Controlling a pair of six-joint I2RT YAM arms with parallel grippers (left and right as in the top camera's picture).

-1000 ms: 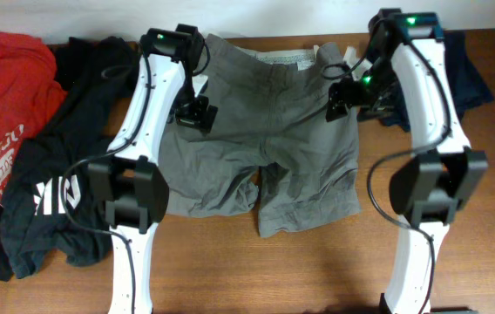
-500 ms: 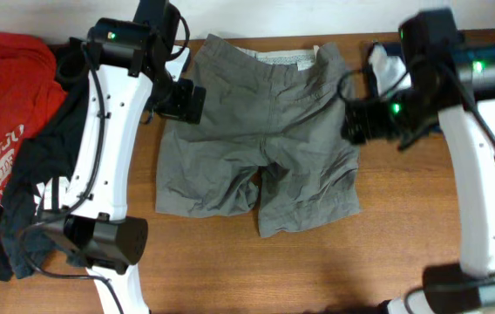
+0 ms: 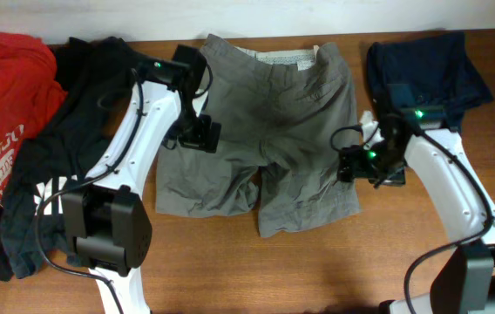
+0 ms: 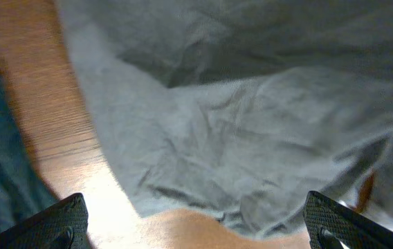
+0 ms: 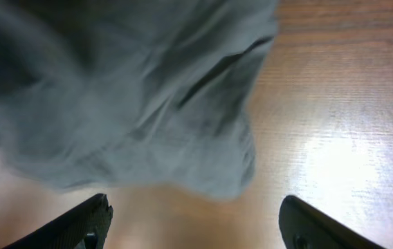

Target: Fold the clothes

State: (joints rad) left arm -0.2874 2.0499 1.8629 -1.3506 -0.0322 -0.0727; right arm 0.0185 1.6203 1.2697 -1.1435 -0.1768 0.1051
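The grey-olive shorts (image 3: pixel 265 131) lie flat in the middle of the table, waistband at the far edge and both legs toward the front. My left gripper (image 3: pixel 197 133) hovers over the shorts' left side, open and empty; the left wrist view shows the left leg's cloth (image 4: pixel 238 138) and its hem between wide-spread fingertips (image 4: pixel 61 221). My right gripper (image 3: pixel 354 164) is open and empty at the shorts' right edge; the right wrist view shows the cloth's edge (image 5: pixel 134 104) above bare wood. The navy piece (image 3: pixel 426 70), black tee (image 3: pixel 64 148) and red tee (image 3: pixel 16 96) lie aside.
The black tee and red tee are heaped along the left side of the wooden table (image 3: pixel 256 270). The navy piece lies folded at the back right corner. The table's far edge meets a white wall.
Both arms have come toward the front from the shorts' upper corners to the leg sides. The shorts lie where they were.
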